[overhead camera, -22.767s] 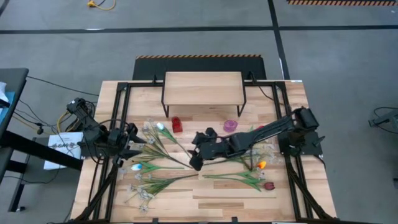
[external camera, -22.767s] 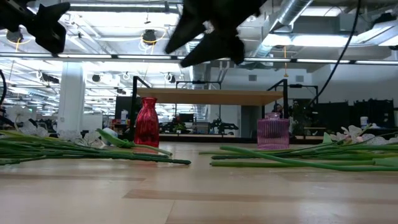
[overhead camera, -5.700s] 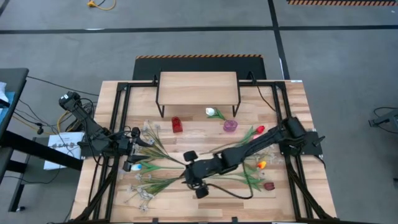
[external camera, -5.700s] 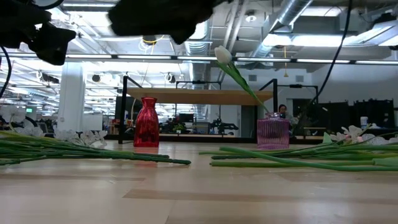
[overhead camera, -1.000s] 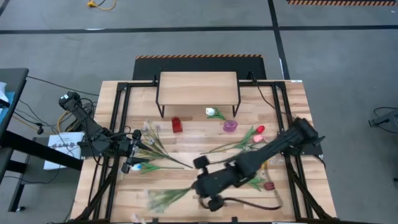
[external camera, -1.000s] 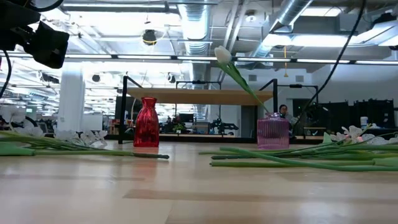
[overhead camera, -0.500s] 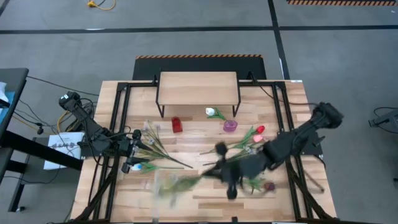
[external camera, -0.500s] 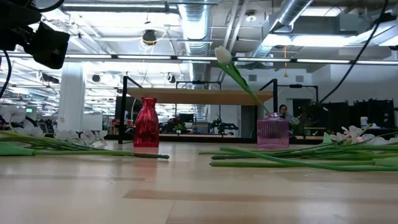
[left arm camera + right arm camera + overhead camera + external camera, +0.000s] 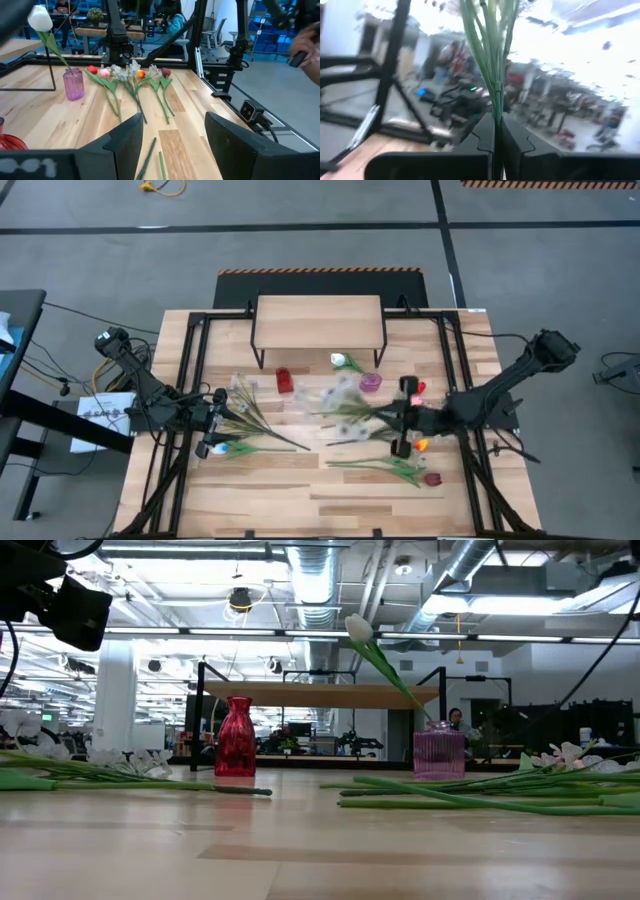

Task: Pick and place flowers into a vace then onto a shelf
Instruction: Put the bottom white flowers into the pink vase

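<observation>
The large slatted light-wood table (image 9: pixel 330 490) carries the low light-wood shelf on thin dark legs (image 9: pixel 318 321) at its far edge. The dark right arm reaches in over the table's right half, and its right gripper (image 9: pixel 498 131) is clamped on the green stems of a spray of small white blossoms (image 9: pixel 345 402) — held up off the tabletop, blurred, just beside the small ribbed pink glass vase (image 9: pixel 371 382). That vase holds one white tulip (image 9: pixel 341 361), leaning toward the shelf. A small red glass vase (image 9: pixel 285 381) stands left of it, apart. More green-stemmed flowers (image 9: pixel 395 468) lie loose on the wood. The left gripper (image 9: pixel 222 396) hovers at the table's left side — its fingers (image 9: pixel 235 145) half open, holding nothing.
</observation>
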Motion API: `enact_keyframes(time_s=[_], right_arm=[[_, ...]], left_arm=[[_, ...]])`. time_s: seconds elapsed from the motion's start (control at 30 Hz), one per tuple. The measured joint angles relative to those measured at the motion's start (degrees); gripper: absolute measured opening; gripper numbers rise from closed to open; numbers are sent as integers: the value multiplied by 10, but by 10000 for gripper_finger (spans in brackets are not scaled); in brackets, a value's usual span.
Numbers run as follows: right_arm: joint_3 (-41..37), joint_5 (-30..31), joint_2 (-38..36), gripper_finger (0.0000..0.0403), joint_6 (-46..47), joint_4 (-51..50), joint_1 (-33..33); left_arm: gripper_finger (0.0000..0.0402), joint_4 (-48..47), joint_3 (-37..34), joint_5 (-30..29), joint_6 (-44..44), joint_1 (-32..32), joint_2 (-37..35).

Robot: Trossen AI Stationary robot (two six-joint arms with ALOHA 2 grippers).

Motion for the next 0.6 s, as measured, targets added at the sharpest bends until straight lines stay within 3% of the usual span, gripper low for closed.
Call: enact_keyframes(time_s=[0.23,0.6], right_arm=[[-112,83,58,1,-49,291,-32],[-118,85,124,2,34,292,-159]], left_arm=[[204,0,0,0,2,0,0],[204,-3,0,-14,7,0,0]])
